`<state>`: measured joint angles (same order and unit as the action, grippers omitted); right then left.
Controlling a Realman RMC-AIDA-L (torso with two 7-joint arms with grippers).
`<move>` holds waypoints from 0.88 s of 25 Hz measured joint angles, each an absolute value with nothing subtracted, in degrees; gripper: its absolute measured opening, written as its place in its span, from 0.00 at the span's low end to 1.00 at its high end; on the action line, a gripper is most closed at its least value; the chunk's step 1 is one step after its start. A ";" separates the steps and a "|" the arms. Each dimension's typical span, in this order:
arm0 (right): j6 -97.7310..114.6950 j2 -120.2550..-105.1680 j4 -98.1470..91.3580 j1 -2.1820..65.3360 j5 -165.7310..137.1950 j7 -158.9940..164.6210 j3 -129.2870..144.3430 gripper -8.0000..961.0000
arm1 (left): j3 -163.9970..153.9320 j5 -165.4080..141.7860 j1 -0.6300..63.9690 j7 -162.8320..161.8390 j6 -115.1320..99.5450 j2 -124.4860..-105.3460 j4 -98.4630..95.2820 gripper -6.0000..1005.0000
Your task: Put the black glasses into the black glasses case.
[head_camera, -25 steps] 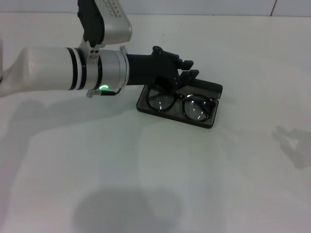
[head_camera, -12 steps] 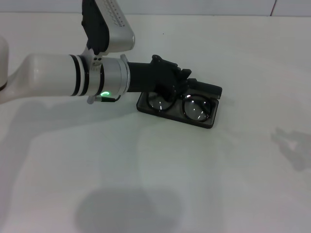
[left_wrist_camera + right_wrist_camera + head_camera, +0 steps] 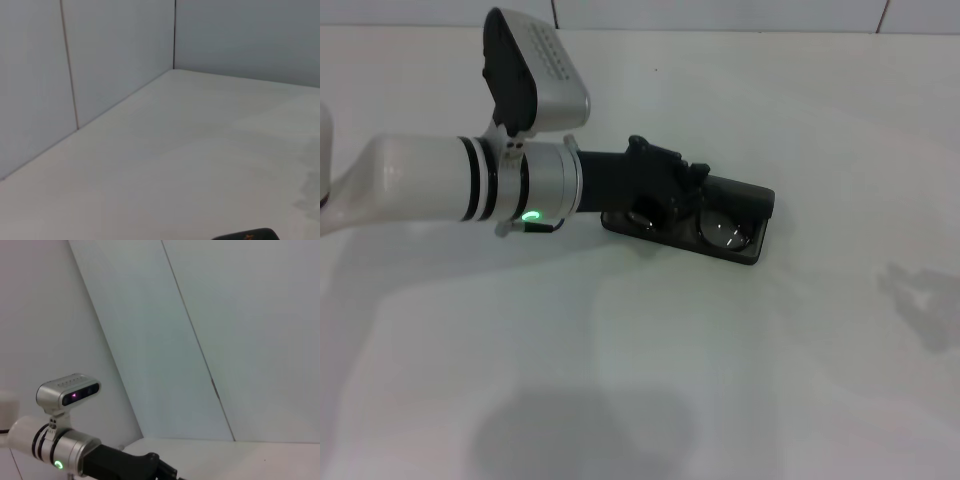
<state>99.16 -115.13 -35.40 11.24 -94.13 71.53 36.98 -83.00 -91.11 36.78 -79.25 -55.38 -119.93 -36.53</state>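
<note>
while the black glasses (image 3: 725, 232) lie in the black glasses case (image 3: 745, 195), the left tool's state cannot be told; orange lettering unreadable

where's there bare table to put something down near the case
Bare table spreads in front of the black glasses case, and more lies to its right and behind it. It is crowded on the case's left, where the left claw reaches over the black glasses lying inside.

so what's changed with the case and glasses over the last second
The left hand has pushed the lid of the black glasses case down, so it now half covers the black glasses. The glasses and the case base stayed put. The right hand is not in view.
</note>
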 joint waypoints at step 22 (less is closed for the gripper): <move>99.50 -115.03 -35.75 12.63 -94.24 70.91 37.51 0.18 | -86.95 -86.35 25.70 -78.91 -66.18 -119.86 -51.54 0.23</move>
<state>99.50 -115.03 -35.75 12.63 -94.24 70.91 37.52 -86.95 -86.35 25.70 -78.91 -66.18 -119.86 -51.54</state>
